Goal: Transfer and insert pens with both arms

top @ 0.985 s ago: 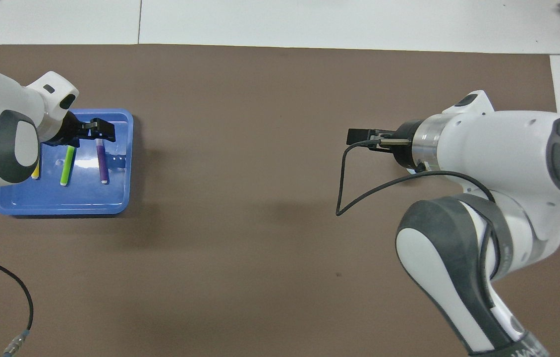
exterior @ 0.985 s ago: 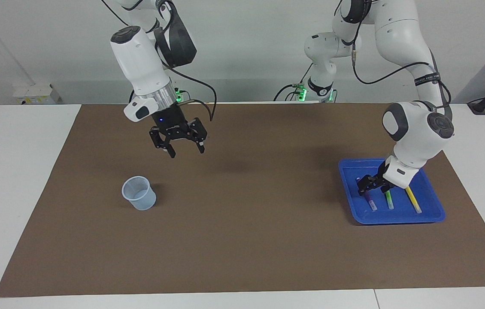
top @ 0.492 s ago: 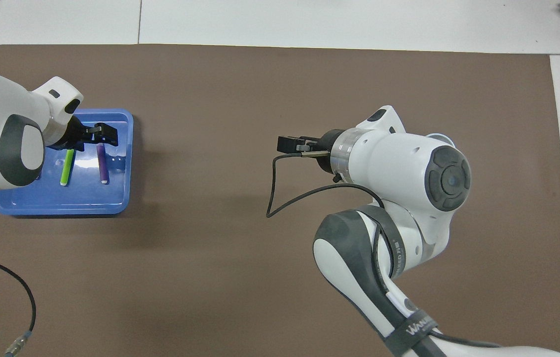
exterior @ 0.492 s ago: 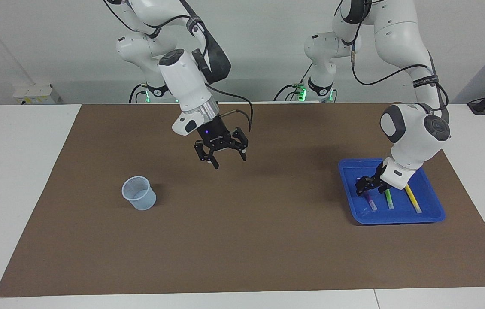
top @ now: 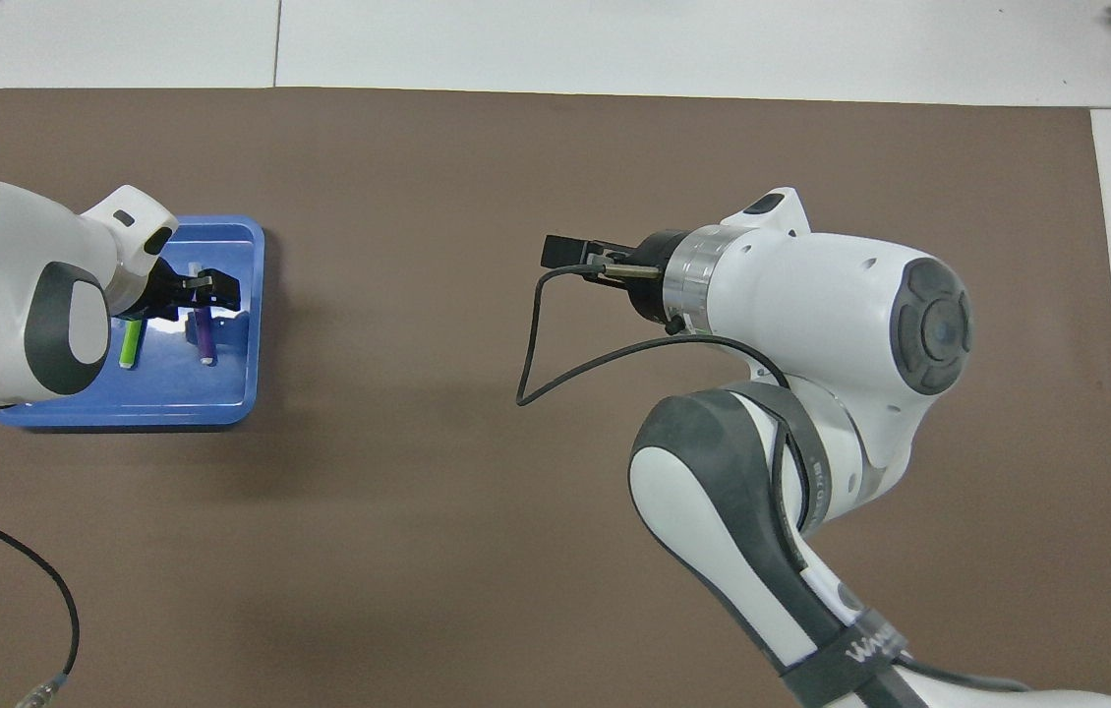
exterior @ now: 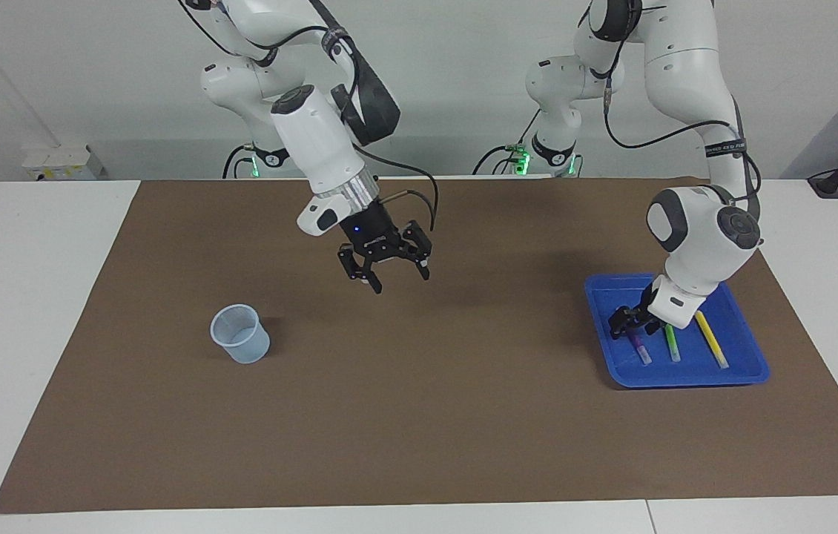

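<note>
Three pens lie side by side in a blue tray (exterior: 686,378) at the left arm's end of the table: purple (exterior: 640,348), green (exterior: 672,345) and yellow (exterior: 710,341). My left gripper (exterior: 623,325) is down in the tray, open, its fingers on either side of the purple pen's middle. In the overhead view the left gripper (top: 206,293) covers the middle of the purple pen (top: 205,342); the green pen (top: 131,346) shows beside it and the yellow one is hidden under the arm. My right gripper (exterior: 398,280) hangs open and empty over the middle of the mat; it also shows from overhead (top: 565,254).
A pale blue translucent cup (exterior: 239,334) stands upright on the brown mat (exterior: 419,415) toward the right arm's end; the right arm hides it in the overhead view. A black cable (top: 531,364) loops from the right wrist.
The right gripper swung from over the cup's end to the middle of the mat, then held. The left gripper shifted slightly along the purple pen and lower into the tray.
</note>
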You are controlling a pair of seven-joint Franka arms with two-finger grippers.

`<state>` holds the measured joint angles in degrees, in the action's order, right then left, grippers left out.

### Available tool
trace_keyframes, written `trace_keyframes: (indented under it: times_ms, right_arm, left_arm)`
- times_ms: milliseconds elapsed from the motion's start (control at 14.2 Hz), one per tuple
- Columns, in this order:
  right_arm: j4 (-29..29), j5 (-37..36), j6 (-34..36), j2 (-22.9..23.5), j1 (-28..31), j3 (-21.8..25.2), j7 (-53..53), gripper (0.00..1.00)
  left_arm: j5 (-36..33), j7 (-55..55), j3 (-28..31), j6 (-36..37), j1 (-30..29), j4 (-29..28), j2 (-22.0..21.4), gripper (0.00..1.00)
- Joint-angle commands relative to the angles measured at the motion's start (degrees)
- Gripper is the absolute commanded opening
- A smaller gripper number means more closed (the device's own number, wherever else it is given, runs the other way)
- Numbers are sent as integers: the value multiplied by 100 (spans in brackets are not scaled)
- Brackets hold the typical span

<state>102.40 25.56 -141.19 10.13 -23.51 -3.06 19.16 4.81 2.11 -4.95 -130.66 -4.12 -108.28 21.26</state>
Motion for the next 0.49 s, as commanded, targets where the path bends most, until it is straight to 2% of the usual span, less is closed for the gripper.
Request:
trace_keyframes:
  times_ms: [0, 422]
  right_arm:
    - [-774, 89, 749, 322, 171, -46, 88, 100]
    - [-810, 63, 733, 349, 180, -46, -60, 100]
  left_arm:
    - [11, -44, 12, -170, -10, -377, -218, 77]
    - [11, -167, 12, -170, -10, -545, -289, 68]
